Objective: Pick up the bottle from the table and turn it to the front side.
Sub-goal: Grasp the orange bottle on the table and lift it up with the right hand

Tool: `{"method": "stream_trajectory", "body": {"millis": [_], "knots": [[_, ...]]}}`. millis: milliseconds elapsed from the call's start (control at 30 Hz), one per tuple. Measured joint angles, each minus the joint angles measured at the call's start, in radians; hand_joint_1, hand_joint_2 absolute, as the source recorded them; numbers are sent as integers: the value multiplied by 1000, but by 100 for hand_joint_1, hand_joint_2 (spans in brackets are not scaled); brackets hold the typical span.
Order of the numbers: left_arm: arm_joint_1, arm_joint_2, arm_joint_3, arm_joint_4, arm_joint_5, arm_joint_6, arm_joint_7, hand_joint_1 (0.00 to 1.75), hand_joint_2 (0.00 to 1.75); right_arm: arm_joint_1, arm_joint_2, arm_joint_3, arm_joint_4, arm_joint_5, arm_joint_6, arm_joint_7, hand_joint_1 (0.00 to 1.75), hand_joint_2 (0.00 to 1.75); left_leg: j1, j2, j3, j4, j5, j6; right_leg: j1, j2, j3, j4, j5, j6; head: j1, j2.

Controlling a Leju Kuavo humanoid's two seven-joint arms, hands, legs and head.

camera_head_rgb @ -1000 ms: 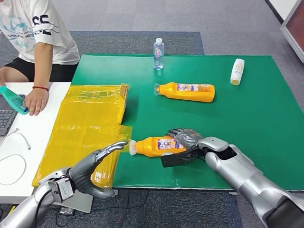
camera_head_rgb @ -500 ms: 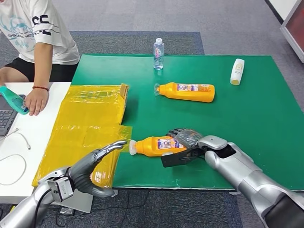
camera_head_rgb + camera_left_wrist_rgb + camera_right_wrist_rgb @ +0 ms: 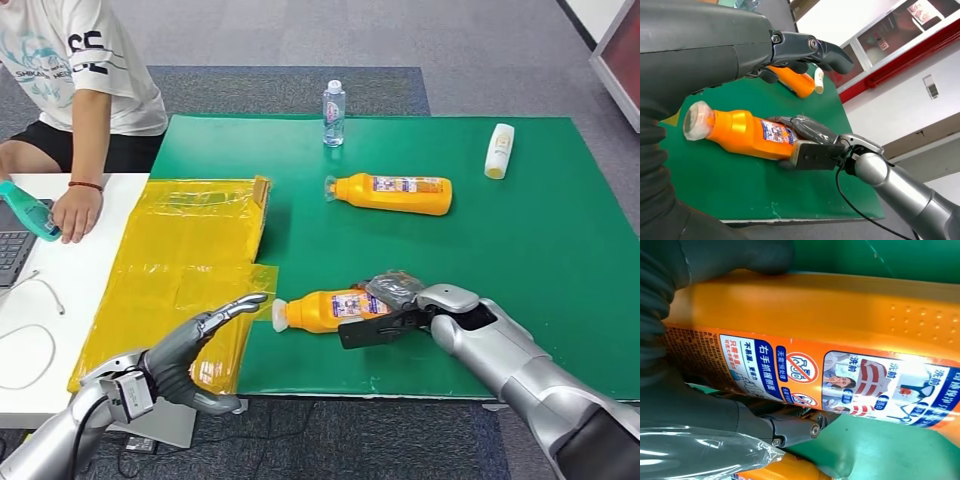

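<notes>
Right arm reaching in from the lower right, low over the worktop (image 3: pixel 528 230), silver forearm angled toward the middle. Right hand (image 3: pixel 392 305) wrapped around the base end of the bottle (image 3: pixel 324 308), fingers (image 3: pixel 389 287) over the top, thumb along the near side. Left arm coming in from the lower left, left hand (image 3: pixel 192 355) open, holding nothing, fingers stretched out flat and pointing at the bottle's cap, thumb dropped below.

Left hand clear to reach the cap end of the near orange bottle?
Probably yes. The left hand hovers open with its fingers pointing toward the cap, nothing between them. The right hand holds the orange bottle at its other end.
</notes>
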Motion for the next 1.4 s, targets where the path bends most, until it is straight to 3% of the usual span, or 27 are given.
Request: {"method": "stream_trajectory", "body": {"millis": [633, 800, 1033, 1233, 1400], "knots": [[10, 28, -12, -31, -2, 7, 0, 0, 175, 87, -39, -177, 8, -205, -126, -34, 175, 175, 0, 0, 0, 0, 0, 0, 0, 0, 0, 0, 0, 1, 0, 0], [32, 45, -18, -55, -3, 19, 0, 0, 175, 197, -55, -344, -42, -423, -177, -144, 175, 175, 0, 0, 0, 0, 0, 0, 0, 0, 0, 0, 0, 1, 0, 0], [73, 62, -20, -80, -3, 24, 0, 0, 175, 408, -54, -650, -239, -633, -78, -217, 175, 175, 0, 0, -2, 0, -1, 0, 0, 0, -2, 0, -1, 0, 0, 0], [93, 61, -11, -78, 10, -3, 0, 0, 175, 484, -36, -794, -343, -668, -6, -235, 175, 175, 0, 0, -2, 0, -1, 0, 0, 0, -2, 0, -1, 0, 0, 0], [97, 29, 52, -12, 82, -125, 0, 0, 175, 525, -6, -855, -413, -639, 44, -259, 175, 175, 0, 0, -2, 0, -1, 0, 0, 0, -2, 0, -1, 0, 0, 0]]}}
